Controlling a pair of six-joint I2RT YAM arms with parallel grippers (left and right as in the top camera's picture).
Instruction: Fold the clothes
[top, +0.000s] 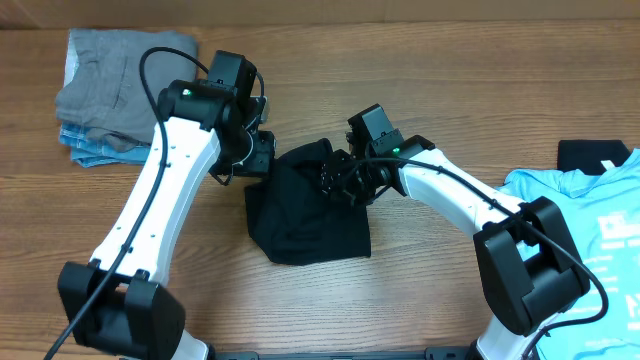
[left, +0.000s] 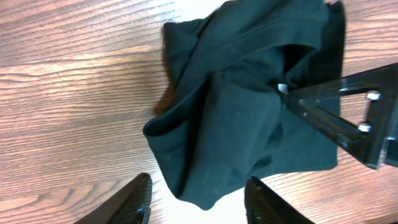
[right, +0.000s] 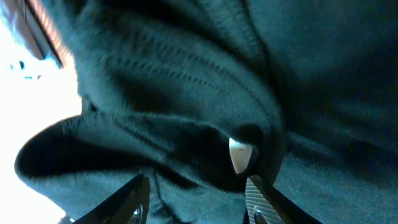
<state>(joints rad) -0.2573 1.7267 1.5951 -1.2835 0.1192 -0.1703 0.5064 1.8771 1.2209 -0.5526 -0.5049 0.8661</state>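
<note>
We see the black shirt (top: 305, 210) bunched in a rumpled heap at the centre of the wooden desk (top: 420, 60), with both arms reaching in over its upper edge. The left gripper (top: 258, 155) hangs at the heap's upper left corner. In its wrist view the two fingers (left: 140, 199) stand apart at the bottom of the frame, with a corner of the dark fabric lying between them on the desk and not pinched, so we read it as released. The right gripper (top: 340, 180) sits over the upper middle of the heap. Its wrist view is filled with dark folds and stitched seams, a small white label (right: 241, 154) shows just above its spread fingers, and nothing is clamped between them, so it too is released. A light blue printed tee (top: 590, 220) lies at the right edge of the overhead frame, and a folded grey and blue pile (top: 120, 85) rests in the upper left.
</note>
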